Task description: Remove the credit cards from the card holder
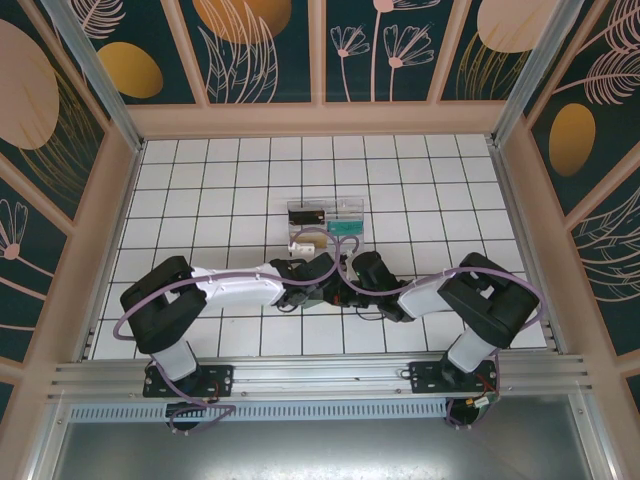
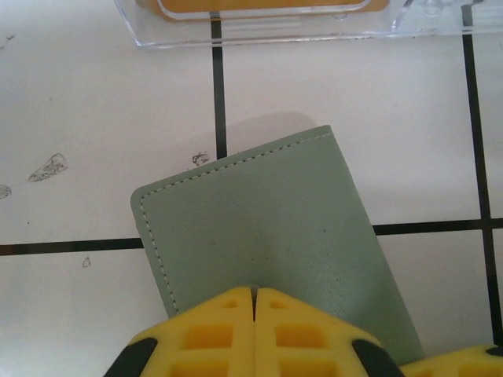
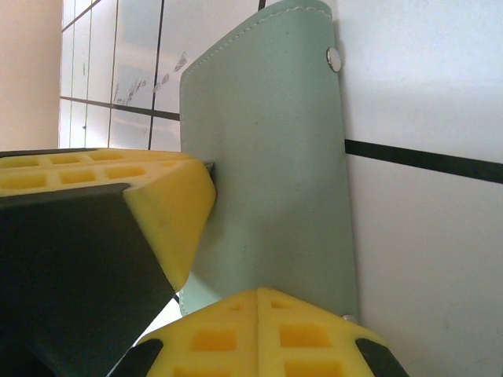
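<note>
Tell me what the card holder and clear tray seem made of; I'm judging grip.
The card holder looks like matte leather or imitation, going by its stitched edge and metal snap. The tray looks like hard clear plastic, glossy and see-through.

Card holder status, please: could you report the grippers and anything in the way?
Left gripper and right gripper shut, tips on the card holder. Holder closed, held tilted over the table. Clear tray beyond, apart.

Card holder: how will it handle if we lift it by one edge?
Likely floppy: the card holder looks like soft stitched material, folded thin. Probably light, and flat in shape, so unlikely to roll. Its matte surface should not slip much.
</note>
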Controlling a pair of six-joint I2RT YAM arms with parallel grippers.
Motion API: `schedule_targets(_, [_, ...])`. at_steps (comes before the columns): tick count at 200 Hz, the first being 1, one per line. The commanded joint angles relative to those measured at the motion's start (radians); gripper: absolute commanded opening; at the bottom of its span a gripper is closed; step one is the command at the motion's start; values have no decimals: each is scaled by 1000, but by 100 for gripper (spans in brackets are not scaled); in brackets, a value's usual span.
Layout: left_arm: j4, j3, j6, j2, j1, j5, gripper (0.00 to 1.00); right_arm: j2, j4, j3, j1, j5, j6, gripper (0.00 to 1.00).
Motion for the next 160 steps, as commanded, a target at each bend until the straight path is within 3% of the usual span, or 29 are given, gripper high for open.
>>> schedule_targets(1, [-64, -42, -6, 29, 9, -18, 0, 42, -85, 1, 9, 17, 10, 0])
schedule_targets(44, [-119, -139, -44, -116, 20, -146, 0, 103, -110, -12, -6, 39, 55, 0])
schedule_targets(99, [-125, -290, -66, -300, 79, -174, 0, 128, -73, -31, -6, 32, 76, 0])
schedule_targets(131, [8, -309, 24, -364, 79, -90, 0, 75, -75, -19, -2, 26, 46, 1])
schedule_targets(160, [116, -300, 76, -394, 69, -21, 0, -66, -117, -21, -2, 56, 12, 3])
